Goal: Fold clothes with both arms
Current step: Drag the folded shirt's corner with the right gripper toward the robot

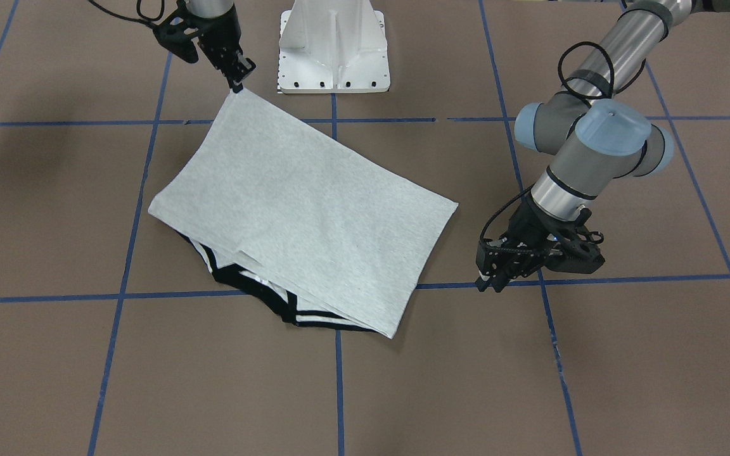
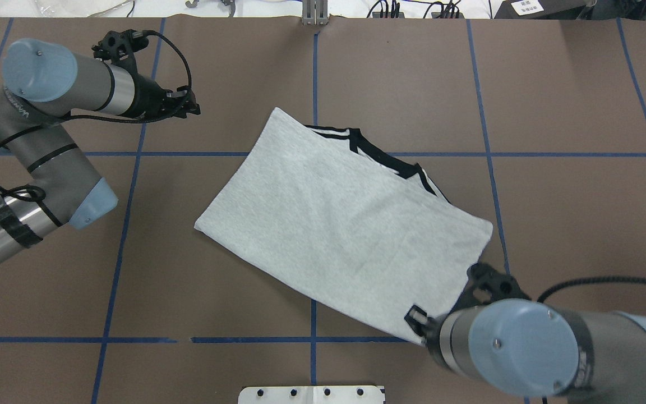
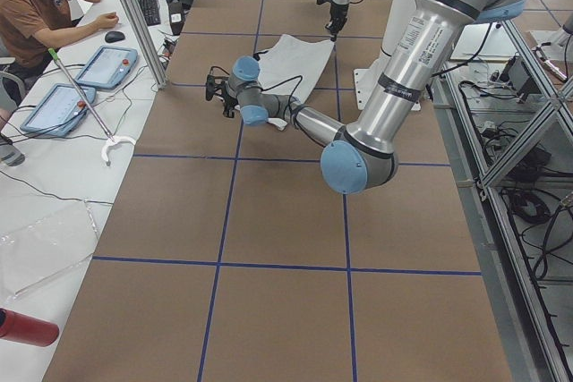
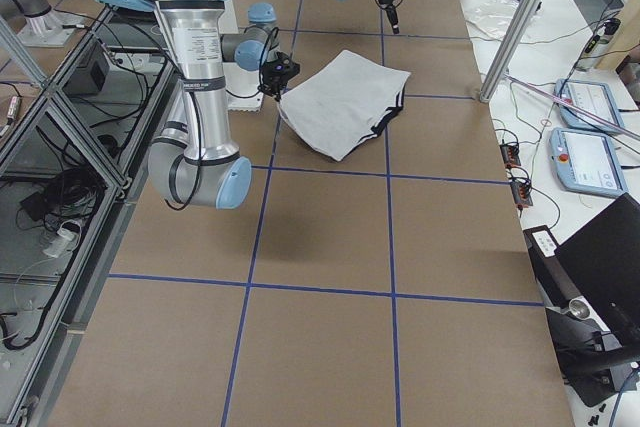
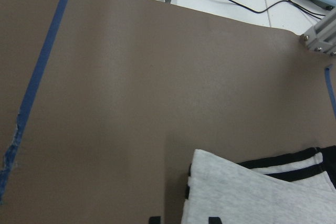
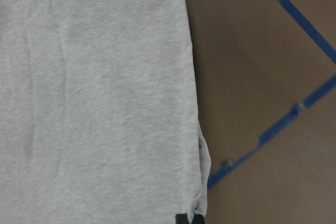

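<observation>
Our right gripper (image 1: pixel 239 81) pinches the far corner of the T-shirt (image 1: pixel 301 202) while our left gripper (image 1: pixel 490 285) hangs released nearby, so we should probably grip a second corner before lifting.

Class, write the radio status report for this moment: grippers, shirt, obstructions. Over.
Right gripper shut on T-shirt corner. Left gripper open, clear of it. T-shirt folded on table. Nothing blocking seen.

No text, number or brand can be read for certain in any view. Dark lettering runs along the left arm (image 2: pixel 18 105) and a printed sticker sits on its upright tube, both too blurred to make out. A white label (image 2: pixel 526 7) past the far right corner of the worktop (image 2: pixel 581 84) bears print too small to read.
</observation>
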Robot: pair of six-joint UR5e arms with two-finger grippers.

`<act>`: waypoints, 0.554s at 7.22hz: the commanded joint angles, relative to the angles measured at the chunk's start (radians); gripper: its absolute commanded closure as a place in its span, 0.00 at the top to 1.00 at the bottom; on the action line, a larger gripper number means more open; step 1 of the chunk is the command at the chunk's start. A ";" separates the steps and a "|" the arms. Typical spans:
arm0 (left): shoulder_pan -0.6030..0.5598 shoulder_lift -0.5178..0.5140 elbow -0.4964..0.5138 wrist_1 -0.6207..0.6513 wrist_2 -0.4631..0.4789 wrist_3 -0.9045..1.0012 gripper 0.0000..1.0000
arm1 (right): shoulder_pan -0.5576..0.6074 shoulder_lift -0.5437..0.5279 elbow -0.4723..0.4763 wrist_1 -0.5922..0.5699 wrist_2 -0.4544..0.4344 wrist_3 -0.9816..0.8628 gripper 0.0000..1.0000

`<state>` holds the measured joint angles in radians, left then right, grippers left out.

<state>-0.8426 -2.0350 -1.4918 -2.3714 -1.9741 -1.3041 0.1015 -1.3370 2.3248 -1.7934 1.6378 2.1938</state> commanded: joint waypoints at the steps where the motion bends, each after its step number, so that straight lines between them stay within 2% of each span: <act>1: 0.037 0.064 -0.150 0.008 -0.043 -0.075 1.00 | -0.207 -0.028 0.054 -0.050 0.007 0.047 0.00; 2: 0.097 0.122 -0.226 0.043 -0.034 -0.181 1.00 | -0.262 -0.057 0.056 -0.050 -0.006 0.050 0.98; 3: 0.137 0.151 -0.316 0.148 -0.038 -0.248 1.00 | -0.246 -0.062 0.059 -0.050 -0.010 0.052 1.00; 4: 0.192 0.151 -0.388 0.290 -0.034 -0.321 0.97 | -0.176 -0.062 0.057 -0.052 -0.004 0.050 1.00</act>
<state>-0.7108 -1.9009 -1.7872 -2.2213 -2.0102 -1.5378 -0.1215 -1.3934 2.3814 -1.8437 1.6319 2.2439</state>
